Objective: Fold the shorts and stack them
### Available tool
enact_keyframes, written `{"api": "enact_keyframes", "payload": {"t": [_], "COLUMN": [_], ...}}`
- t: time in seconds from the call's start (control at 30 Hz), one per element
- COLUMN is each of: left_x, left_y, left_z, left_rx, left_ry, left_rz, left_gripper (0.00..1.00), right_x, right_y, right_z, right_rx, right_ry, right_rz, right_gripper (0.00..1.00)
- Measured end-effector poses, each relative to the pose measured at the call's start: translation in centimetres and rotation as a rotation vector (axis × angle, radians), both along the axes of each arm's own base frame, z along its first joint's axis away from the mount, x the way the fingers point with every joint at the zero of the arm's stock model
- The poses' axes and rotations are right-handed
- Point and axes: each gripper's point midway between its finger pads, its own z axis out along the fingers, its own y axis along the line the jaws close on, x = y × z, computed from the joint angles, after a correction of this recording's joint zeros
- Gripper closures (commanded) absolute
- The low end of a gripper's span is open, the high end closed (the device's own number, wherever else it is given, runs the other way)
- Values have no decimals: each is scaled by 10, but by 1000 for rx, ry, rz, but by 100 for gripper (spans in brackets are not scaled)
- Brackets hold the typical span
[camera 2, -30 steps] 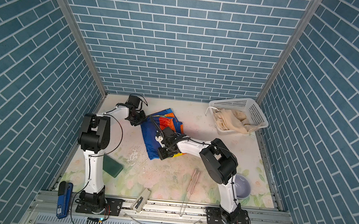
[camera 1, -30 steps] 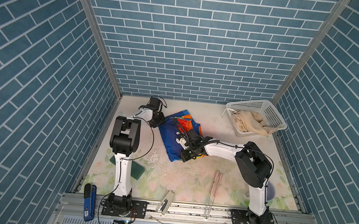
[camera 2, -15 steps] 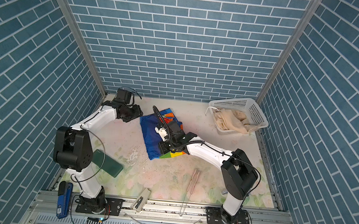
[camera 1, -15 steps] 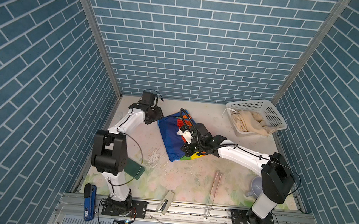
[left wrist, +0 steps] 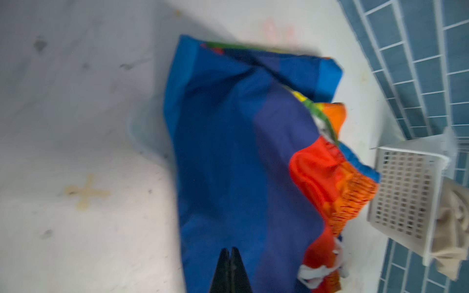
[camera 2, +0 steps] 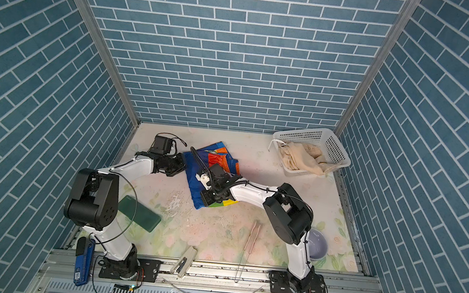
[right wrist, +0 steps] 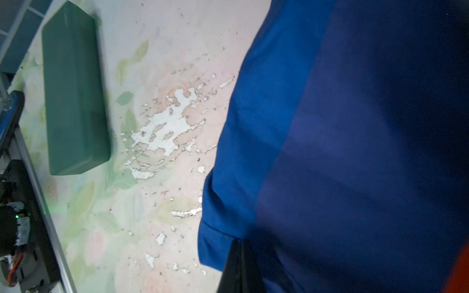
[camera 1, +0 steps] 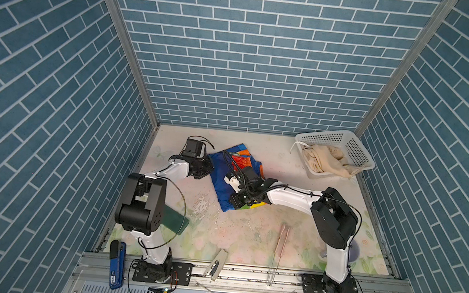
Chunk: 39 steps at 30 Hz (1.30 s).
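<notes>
Striped shorts [camera 1: 219, 181] lie crumpled on the table [camera 1: 248, 233]. Right gripper [right wrist: 239, 244] hovers, shut and empty, over their near blue hem. Left gripper [left wrist: 230, 251], closed at the farther edge: you cannot confirm a pinch. Beige shorts [camera 1: 321, 161] wait in the far basket [camera 1: 356, 148], unfolded.

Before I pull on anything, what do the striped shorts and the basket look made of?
The striped shorts look like thin woven cloth, likely synthetic: soft creases, faint sheen. The basket looks like white moulded plastic: rigid walls pierced by an even grid of holes.
</notes>
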Motion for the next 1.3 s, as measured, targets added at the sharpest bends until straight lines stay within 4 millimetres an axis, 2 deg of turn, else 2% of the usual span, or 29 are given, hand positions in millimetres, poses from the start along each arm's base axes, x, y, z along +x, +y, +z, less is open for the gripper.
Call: {"api": "enact_keyframes", "payload": {"t": [0.1, 0.2, 0.3, 0.4, 0.53, 0.77, 0.83, 0.9, 0.97, 1.03, 1.17, 1.23, 1.3], "left_x": [10, 18, 23, 24, 27, 51, 51, 49, 43, 39, 31, 23, 12], "left_y": [-22, -41, -50, -49, -48, -51, -52, -51, -49, -46, -30, -21, -13], "left_z": [13, 8, -19, -49, -72, -67, -65, -62, -51, -29, 46, 78, 93], "left_rx": [-63, -106, -126, -124, -108, -95, -92, -85, -74, -62, -23, 1, 22], "left_ry": [-64, -82, -44, 8, 43, 14, 17, 21, 24, 0, -142, -216, -256], "left_rz": [-26, -48, -43, -25, -14, -13, -18, -28, -36, -49, -43, -34, -28], "left_gripper": [100, 100, 100, 100, 100, 99, 92, 84, 74, 69, 58, 49, 42], "right_x": [0, -1, 0, 0, -1, -5, -6, -6, -2, 2, 26, 40, 53], "right_y": [0, 0, 3, 4, 4, 2, 0, -3, -9, -14, -40, -61, -83], "right_z": [-10, -12, -10, -10, -14, -15, -9, 6, 35, 72, 151, 173, 181], "right_rx": [-13, -11, 3, 13, 25, 32, 35, 48, 80, 133, 259, 287, 286], "right_ry": [13, 16, 12, 13, 25, 43, 39, 17, -22, -79, -218, -273, -307], "right_rz": [0, 2, 2, -2, -13, -21, -21, -26, -41, -52, -128, -190, -259], "right_gripper": [100, 100, 100, 100, 100, 100, 100, 100, 100, 100, 100, 100, 100]}}
